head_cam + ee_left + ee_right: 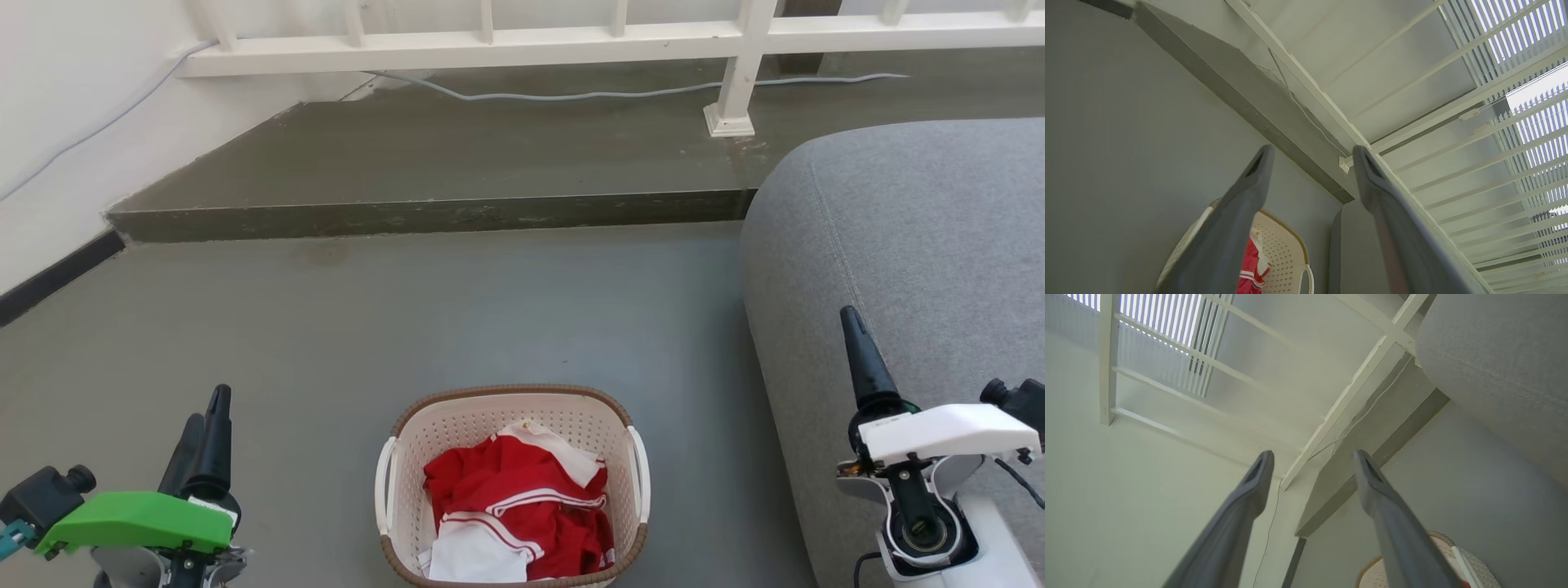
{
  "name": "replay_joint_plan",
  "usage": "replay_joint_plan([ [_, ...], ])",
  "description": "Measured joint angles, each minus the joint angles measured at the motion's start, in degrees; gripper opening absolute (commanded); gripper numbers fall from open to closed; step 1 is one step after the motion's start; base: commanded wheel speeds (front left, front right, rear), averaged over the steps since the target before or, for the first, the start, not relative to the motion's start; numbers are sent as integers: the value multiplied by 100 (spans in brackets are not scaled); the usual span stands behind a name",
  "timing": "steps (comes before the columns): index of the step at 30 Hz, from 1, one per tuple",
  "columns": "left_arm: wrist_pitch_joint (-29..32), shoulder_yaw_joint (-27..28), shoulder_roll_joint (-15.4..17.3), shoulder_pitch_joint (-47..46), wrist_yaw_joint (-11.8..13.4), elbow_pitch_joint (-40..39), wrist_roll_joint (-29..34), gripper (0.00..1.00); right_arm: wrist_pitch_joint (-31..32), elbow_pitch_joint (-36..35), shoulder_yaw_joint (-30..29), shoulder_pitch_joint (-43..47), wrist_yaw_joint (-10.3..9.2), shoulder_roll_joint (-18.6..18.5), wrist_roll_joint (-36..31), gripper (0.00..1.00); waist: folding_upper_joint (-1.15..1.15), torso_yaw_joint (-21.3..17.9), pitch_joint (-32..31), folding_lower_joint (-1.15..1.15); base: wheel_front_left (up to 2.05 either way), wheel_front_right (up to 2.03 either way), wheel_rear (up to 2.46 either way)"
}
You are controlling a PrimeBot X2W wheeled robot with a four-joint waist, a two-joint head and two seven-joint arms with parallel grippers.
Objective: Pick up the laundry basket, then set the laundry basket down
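At the lower left of the head view, the left gripper [208, 408] points up over the grey floor [408, 310]. In its wrist view the two fingers stand wide apart with nothing between them. The laundry basket [506, 392] sits on the floor at the bottom middle of the head view, well to the right of that gripper and not touching it. Red and white clothes [522, 490] lie inside it. At the lower right, the right gripper [853, 327] points up in front of the grey sofa [914, 245], well apart from the basket. Its fingers are spread too, holding nothing.
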Motion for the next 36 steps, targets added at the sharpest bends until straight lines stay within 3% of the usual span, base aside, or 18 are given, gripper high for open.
replay_joint_plan([
  [14, -278, -33, 36, -18, 0, -120, 1282, 100, -261, -86, 299, -45, -293, -2, -1447, 100, 0, -17, -3, 0, 0, 0, 0],
  [36, -734, -110, -3, -21, -3, -325, 2929, 100, -713, -223, 591, -114, -542, 44, -3190, 100, 0, -32, 4, 0, 0, 0, 0],
])
